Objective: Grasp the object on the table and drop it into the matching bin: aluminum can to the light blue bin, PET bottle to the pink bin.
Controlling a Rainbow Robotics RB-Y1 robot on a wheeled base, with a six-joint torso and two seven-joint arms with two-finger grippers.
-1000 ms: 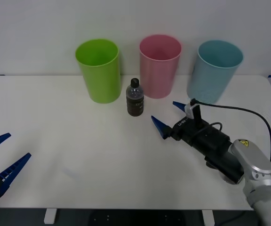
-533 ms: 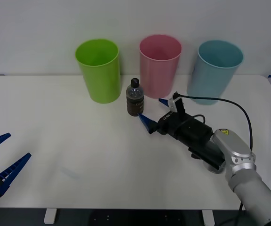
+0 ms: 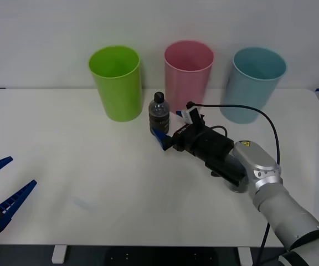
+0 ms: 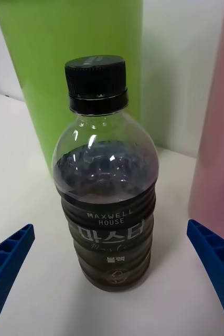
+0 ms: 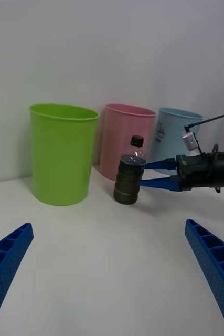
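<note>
Front view: the white surface (image 3: 65, 160) carries three tall bins along its far edge, and the PET bottle (image 3: 159, 114) stands upright just in front of them. Taking that bottle as the landmark, the lime green bin (image 3: 116, 83) is just behind it on the robot's left, the pink bin (image 3: 188, 77) just behind it on the robot's right, and the light blue bin (image 3: 253, 83) farther right, well apart from it.

The change over the last second is the right arm's reach. Its right gripper (image 3: 168, 126) was short of the bottle, toward the blue bin; now its spread blue fingers bracket the bottle's lower body, one in front and one behind. The right wrist view shows the bottle (image 4: 105, 184) centred between the two fingers, gaps on both sides, so nothing is held yet. That suggests the approach is nearly done and closing is the next step, with the pink bin a short lift away.

The right arm lies low and stretched diagonally across the surface, forearm nearly level. The left gripper (image 3: 1, 191) waits released, well apart from the bottle near the front left edge.
</note>
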